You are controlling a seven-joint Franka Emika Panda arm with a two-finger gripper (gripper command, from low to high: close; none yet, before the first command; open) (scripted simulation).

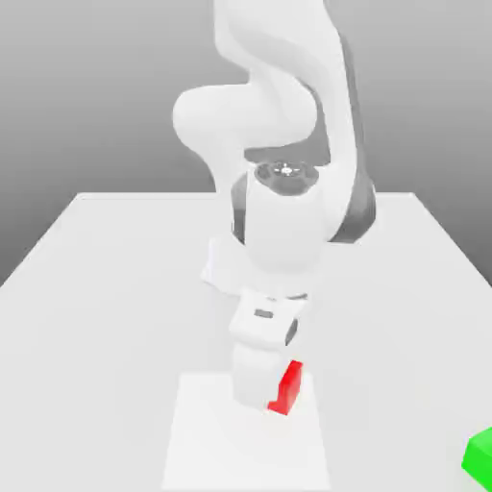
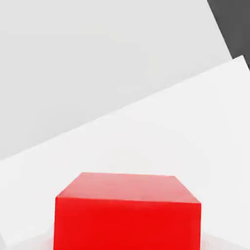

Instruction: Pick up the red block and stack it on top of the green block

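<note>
The red block (image 1: 286,388) shows as a bright red cube beside the lower end of my hand, which covers its side towards the exterior view's left. My gripper (image 1: 264,396) is down at the block, over a pale square patch of the table. Close up in the hand view, the red block (image 2: 127,215) shows its top face and one side, with white surface beyond it. I cannot tell whether the block rests on the table or is held. The green block (image 1: 479,455) lies at the exterior view's lower right edge, partly cut off and well apart from the gripper.
The white table (image 1: 96,288) stretches out on both sides of the arm. A lighter square patch (image 1: 207,442) lies under the hand. The arm's bulky white links (image 1: 279,221) rise directly behind the gripper. A dark floor (image 2: 234,24) shows past the table's edge.
</note>
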